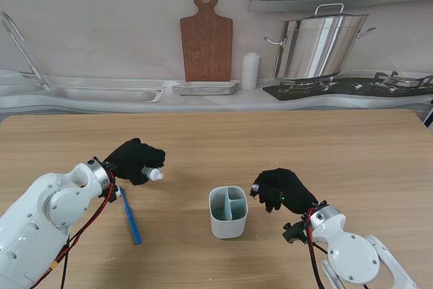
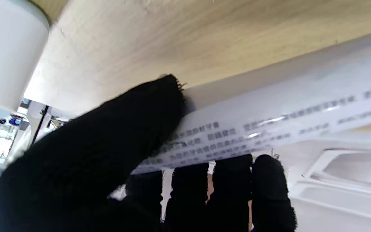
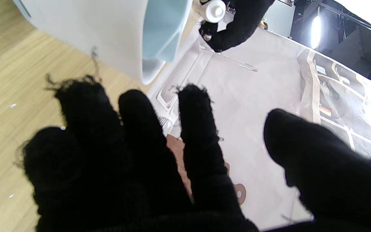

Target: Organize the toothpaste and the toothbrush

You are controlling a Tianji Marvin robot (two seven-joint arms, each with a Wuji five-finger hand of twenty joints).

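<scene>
Toothpaste tube (image 1: 153,174), glossy white, pinched in left hand (image 1: 134,160) fingers, right hand (image 1: 281,190) fingers spread, slim blue toothbrush (image 1: 130,216)

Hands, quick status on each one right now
Left hand: shut on the toothpaste tube.
Right hand: partly closed, holding nothing.

**Camera setup: one high view, two wrist close-ups**

Stand cam sat high, looked down across the table (image 1: 284,140) toward the far wall, wide and distant. Left wrist cam looked along the left hand (image 1: 135,160) fingers, very close, inverted. Right wrist cam did the same from the right hand (image 1: 281,191). All three caught the divided cup (image 1: 228,211).
</scene>
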